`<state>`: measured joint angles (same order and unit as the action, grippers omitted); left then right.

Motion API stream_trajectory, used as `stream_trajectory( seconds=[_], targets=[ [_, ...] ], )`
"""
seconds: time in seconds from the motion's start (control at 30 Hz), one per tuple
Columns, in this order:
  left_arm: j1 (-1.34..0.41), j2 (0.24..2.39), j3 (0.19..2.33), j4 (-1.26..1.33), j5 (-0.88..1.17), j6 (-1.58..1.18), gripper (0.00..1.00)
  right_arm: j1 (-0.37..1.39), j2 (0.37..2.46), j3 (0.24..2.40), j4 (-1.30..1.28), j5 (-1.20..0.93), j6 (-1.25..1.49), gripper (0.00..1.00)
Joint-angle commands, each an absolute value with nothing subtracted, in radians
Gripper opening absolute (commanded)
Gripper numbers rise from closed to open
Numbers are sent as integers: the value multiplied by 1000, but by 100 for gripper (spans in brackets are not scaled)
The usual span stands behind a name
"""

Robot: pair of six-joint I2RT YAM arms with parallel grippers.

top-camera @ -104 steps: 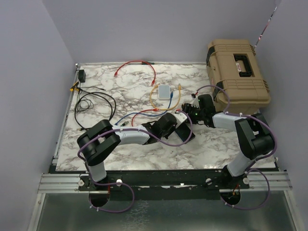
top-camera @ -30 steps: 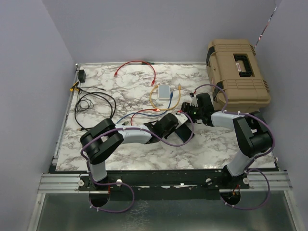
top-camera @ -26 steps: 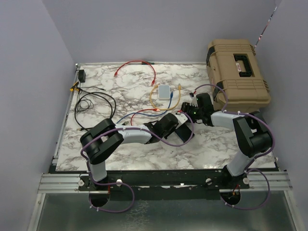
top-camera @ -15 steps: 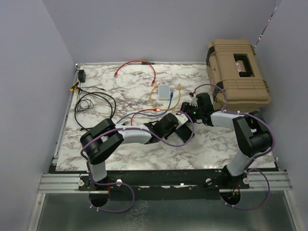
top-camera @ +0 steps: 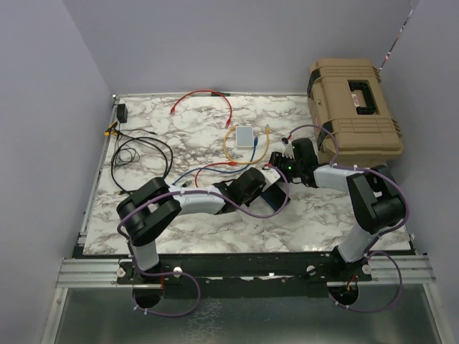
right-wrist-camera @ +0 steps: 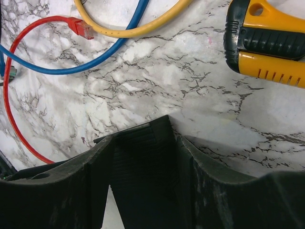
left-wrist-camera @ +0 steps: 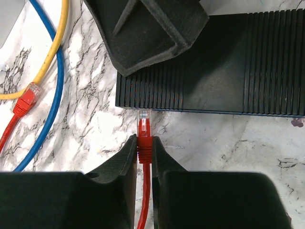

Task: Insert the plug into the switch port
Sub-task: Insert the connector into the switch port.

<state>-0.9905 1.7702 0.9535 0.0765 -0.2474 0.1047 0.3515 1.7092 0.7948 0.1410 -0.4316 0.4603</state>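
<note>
Plug (left-wrist-camera: 144, 126) in left hand (left-wrist-camera: 144, 141), tip apparently at switch (left-wrist-camera: 224, 62) edge.

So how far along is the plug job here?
Done: the left gripper is shut on the red plug, and the right gripper clamps the switch at one end. In hand: the plug's clear tip sits right at the switch's edge. Left: pushing it fully in; the port itself is hidden, so seating cannot be confirmed.
</note>
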Motion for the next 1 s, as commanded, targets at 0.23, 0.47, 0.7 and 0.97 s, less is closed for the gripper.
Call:
stream_trajectory(
  seconds=[0.23, 0.47, 0.7, 0.97],
  targets=[
    [-996, 1759, 954, 143, -264, 54, 0, 367, 1752, 799, 78, -411, 437, 56],
    [-981, 1742, 929, 149, -248, 4, 0, 367, 1754, 801, 75, -407, 435, 56],
    [-973, 1729, 924, 154, -204, 3, 0, 367, 1758, 802, 72, -406, 431, 56],
    [-969, 1747, 933, 133, -194, 20, 0, 371, 1758, 805, 72, -403, 430, 56]
  ],
)
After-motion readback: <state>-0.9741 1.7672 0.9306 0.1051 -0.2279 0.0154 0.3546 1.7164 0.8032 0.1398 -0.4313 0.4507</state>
